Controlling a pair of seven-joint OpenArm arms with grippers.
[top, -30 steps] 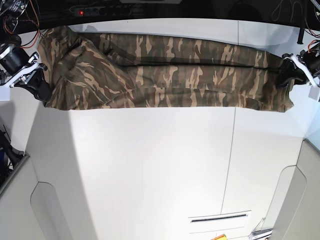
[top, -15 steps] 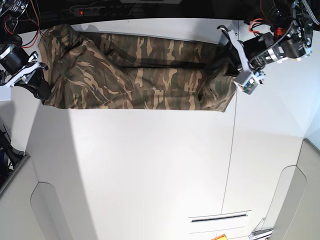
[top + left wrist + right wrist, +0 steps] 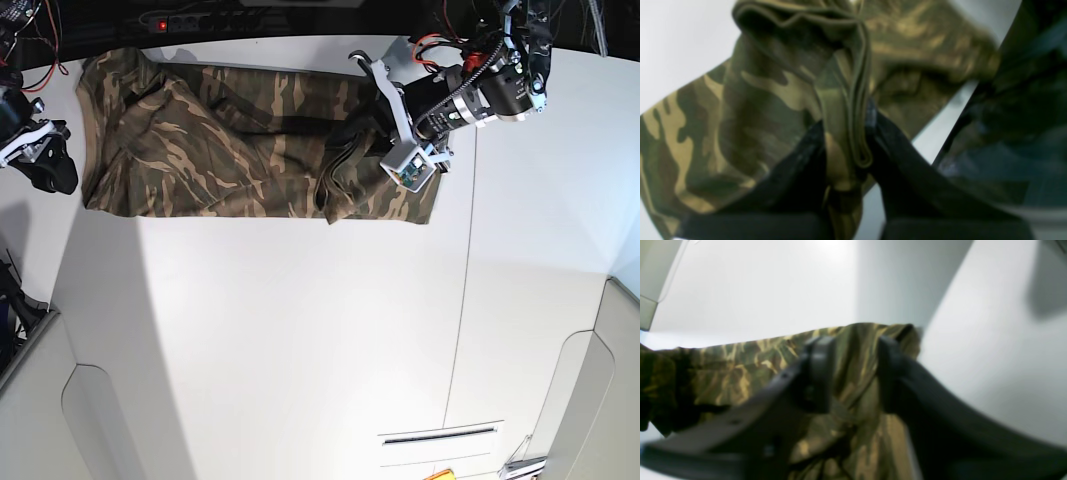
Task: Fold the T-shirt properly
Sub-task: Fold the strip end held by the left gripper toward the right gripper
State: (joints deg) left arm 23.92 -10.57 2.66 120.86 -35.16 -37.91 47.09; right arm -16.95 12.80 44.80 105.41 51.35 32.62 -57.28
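A: Lying along the far edge of the white table [image 3: 300, 330], the T-shirt [image 3: 200, 140] is a long camouflage band in brown, tan and olive; its end on the base view's right is lifted and doubled back over the rest, so a thick fold stands up near the middle of the band.

B: And who holds that raised end?

A: The left gripper [image 3: 846, 140]; its two black fingers [image 3: 796, 166] are pressed together on a bunched hem of the cloth, several layers of the edge squeezed between them; in the base view that arm hangs over the shirt's lifted end.

B: The other side?

A: The right gripper [image 3: 853, 370] sits at the shirt's opposite end, at the base view's left edge; its jaws stand apart, with cloth showing in the gap between them; the picture is blurred, and I cannot tell whether either pad touches the fabric; in the base view the gripper looks just off the shirt's edge.

B: Anything else around?

A: A black power strip [image 3: 200, 20] with a small red light lies beyond the table's far edge; bundled wires [image 3: 25, 15] hang at the top corner by the right arm.
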